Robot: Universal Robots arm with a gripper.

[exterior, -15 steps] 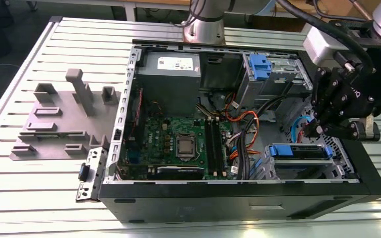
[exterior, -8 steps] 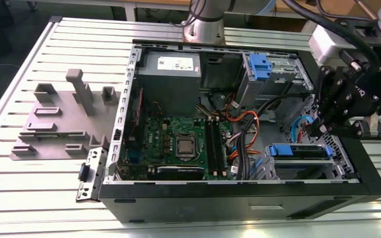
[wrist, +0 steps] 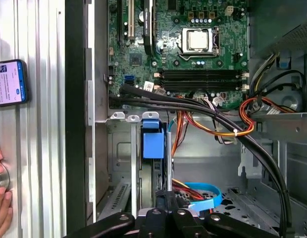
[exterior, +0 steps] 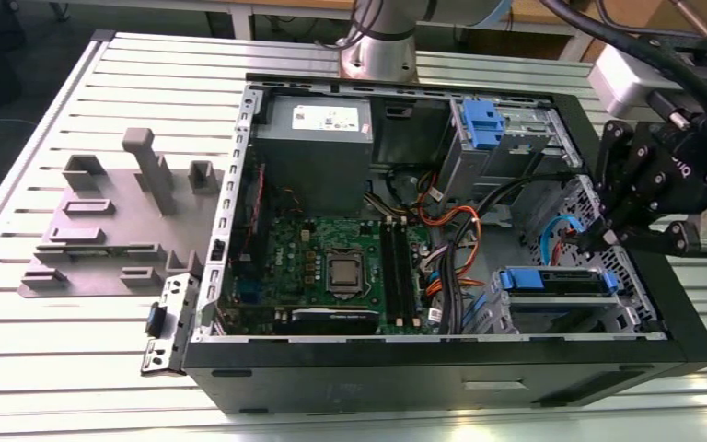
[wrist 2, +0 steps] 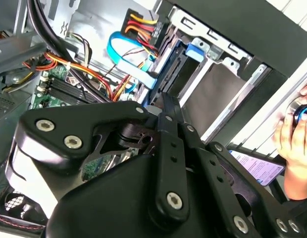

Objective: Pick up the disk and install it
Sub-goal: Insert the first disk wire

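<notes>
The disk (exterior: 556, 281) is sitting in the drive cage of the open computer case (exterior: 452, 368), close to the near edge of the worktop (exterior: 59, 368) toward the exterior view's right. Its blue carrier end (wrist: 153, 141) is facing up out of the cage. The gripper (exterior: 596, 241) is hanging just beyond and above it, with the jaws looking pressed together and clamped on nothing. In the first wrist view the tips (wrist: 169, 171) are lying just beside the blue carrier.

Judging by this, the pick-up is over and the seating step is in hand. The work now calls for a straight, gentle push along the cage rails, keeping clear of the orange and blue cables beside the bay.

Farther back, the motherboard (exterior: 329, 258) is lying exposed, and the grey slotted stand (exterior: 108, 221) is standing toward the worktop's opposite edge. A person's hand (wrist: 1, 198) is resting on the worktop beside a phone (wrist: 10, 82).
</notes>
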